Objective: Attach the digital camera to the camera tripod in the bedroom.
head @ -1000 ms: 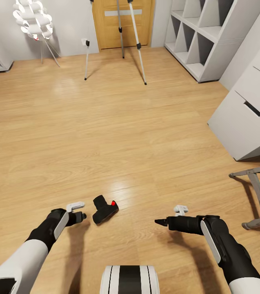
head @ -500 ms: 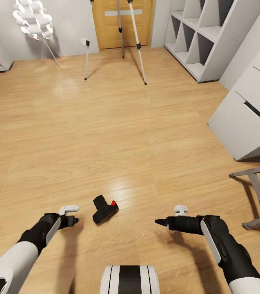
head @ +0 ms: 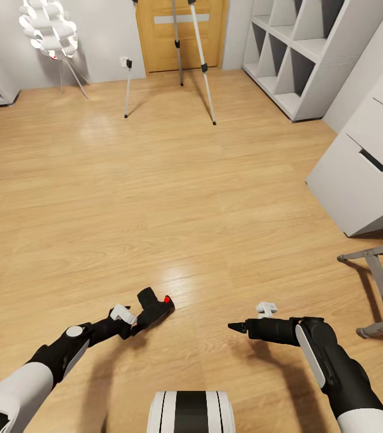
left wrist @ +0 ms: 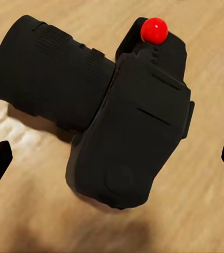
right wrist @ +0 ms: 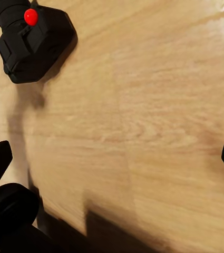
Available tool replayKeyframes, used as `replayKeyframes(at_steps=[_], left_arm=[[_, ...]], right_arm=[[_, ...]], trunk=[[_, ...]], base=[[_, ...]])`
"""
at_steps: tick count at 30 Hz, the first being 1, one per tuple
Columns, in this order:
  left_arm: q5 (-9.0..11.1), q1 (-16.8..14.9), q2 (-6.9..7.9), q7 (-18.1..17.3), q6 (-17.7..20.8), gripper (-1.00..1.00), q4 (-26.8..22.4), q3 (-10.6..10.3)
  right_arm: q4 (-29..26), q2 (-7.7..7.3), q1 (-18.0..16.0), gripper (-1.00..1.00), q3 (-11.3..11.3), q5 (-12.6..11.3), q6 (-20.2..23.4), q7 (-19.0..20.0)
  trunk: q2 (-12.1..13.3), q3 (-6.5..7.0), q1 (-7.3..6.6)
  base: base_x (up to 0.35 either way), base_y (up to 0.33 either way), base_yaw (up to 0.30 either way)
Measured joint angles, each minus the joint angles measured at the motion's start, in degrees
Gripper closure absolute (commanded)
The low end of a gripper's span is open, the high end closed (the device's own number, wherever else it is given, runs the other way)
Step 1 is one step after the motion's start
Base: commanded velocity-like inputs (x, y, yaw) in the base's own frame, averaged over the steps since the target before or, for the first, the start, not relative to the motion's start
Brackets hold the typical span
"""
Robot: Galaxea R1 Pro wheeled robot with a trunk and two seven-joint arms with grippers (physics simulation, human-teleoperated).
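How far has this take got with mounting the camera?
Done: nothing. In hand: the left end effector, open, is lined up on the small black blocky camera lying on the wood floor. Left: grasp, carry to the silver-legged tripod by the door, attach.

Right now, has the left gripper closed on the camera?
No. In the left wrist view the camera lies on the floor between the left gripper's wide-open fingertips, which do not touch it.
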Motion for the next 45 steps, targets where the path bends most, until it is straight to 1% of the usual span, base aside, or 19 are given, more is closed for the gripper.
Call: replayKeyframes(at_steps=[6,9,11,12,13,14,23,24,25,31,32,35,36,37,38,45], left_arm=[[-0.2,0.0,-0.07,-0.3,-1.1,-1.0,0.0,-0.1],[-0.3,0.0,-0.11,-0.5,-3.0,-1.0,0.1,-0.1],[-0.4,0.0,-0.1,-0.7,-5.4,-1.0,0.3,-0.2],[-1.5,0.0,-0.02,-0.8,-7.7,-1.0,0.8,-0.3],[-2.0,0.0,-0.01,-0.8,-8.1,-1.0,1.0,-0.3],[-3.1,0.0,0.02,-0.8,-8.6,-1.0,1.4,-0.4],[-10.2,0.0,0.07,-0.6,-9.5,-1.0,2.2,-0.6],[-11.5,0.0,0.05,-0.6,-9.6,-1.0,2.3,-0.6],[-13.4,0.0,0.01,-0.5,-9.7,-1.0,2.3,-0.6],[-15.7,0.0,-0.11,-0.5,-9.8,-1.0,2.3,-0.6],[-15.7,0.0,-0.11,-0.5,-9.8,-1.0,2.3,-0.6],[-17.5,0.0,-0.24,-0.4,-9.8,-1.0,2.3,-0.6],[-18.6,0.0,-0.29,-0.4,-9.8,-1.0,2.3,-0.6],[-20.7,0.0,-0.34,-0.3,-9.9,-1.0,2.3,-0.6],[-21.2,0.0,-0.35,-0.3,-9.9,-1.0,2.3,-0.6],[-21.8,0.0,-0.4,-0.2,-9.8,-1.0,2.3,-0.5]], right_arm=[[0.0,0.0,0.0,-1.0,0.0,0.0,0.0,0.0],[0.0,0.0,0.0,-1.0,0.0,0.0,0.0,0.0],[0.0,-0.03,0.0,-1.0,0.0,0.0,0.0,0.0],[0.0,-0.06,0.0,-1.0,0.0,0.0,0.0,-0.1],[0.0,-0.07,0.0,-1.0,0.0,0.0,0.0,-0.1],[0.0,-0.04,0.0,-1.0,0.0,0.0,0.0,-0.1],[0.0,0.0,0.0,-1.0,0.0,0.0,-0.1,-0.2],[0.0,0.0,0.0,-1.0,0.0,-0.1,-0.2,-0.2],[0.0,0.0,0.0,-1.0,0.0,-0.1,-0.2,-0.2],[0.0,0.0,0.0,-1.0,0.0,-0.1,-0.2,-0.2],[0.0,0.0,0.0,-1.0,0.0,-0.1,-0.2,-0.2],[0.0,0.0,0.0,-1.0,0.0,-0.1,-0.2,-0.2],[0.0,0.0,0.0,-1.0,0.0,-0.1,-0.2,-0.2],[0.0,0.05,0.0,-1.0,0.0,0.0,-0.2,-0.3],[0.0,0.06,0.0,-1.0,0.0,0.0,-0.2,-0.3],[0.0,0.02,0.0,-1.0,0.0,-0.1,-0.2,-0.2]], trunk=[[0.0,0.0,0.0],[0.0,0.0,0.0],[0.0,0.0,0.0],[0.0,0.0,0.0],[0.0,0.0,0.0],[0.0,0.0,0.0],[0.0,0.0,0.0],[0.0,0.0,0.0],[0.0,0.0,0.0],[0.0,0.0,0.0],[0.0,0.0,0.0],[0.0,0.0,0.0],[0.0,0.0,0.0],[0.0,0.0,0.0],[0.0,0.0,0.0],[0.0,0.0,0.0]], base=[[0.0,0.0,0.0],[0.0,0.0,0.0],[0.0,0.0,0.0],[0.0,0.0,0.0],[0.0,0.0,0.0],[0.0,0.0,0.0],[0.0,0.0,0.0],[0.0,0.0,0.0],[0.0,0.0,0.0],[0.0,0.0,0.0],[0.0,0.0,0.0],[0.0,0.0,0.0],[0.0,0.0,0.0],[0.0,0.0,0.0],[0.0,0.0,0.0],[0.0,0.0,0.0]])
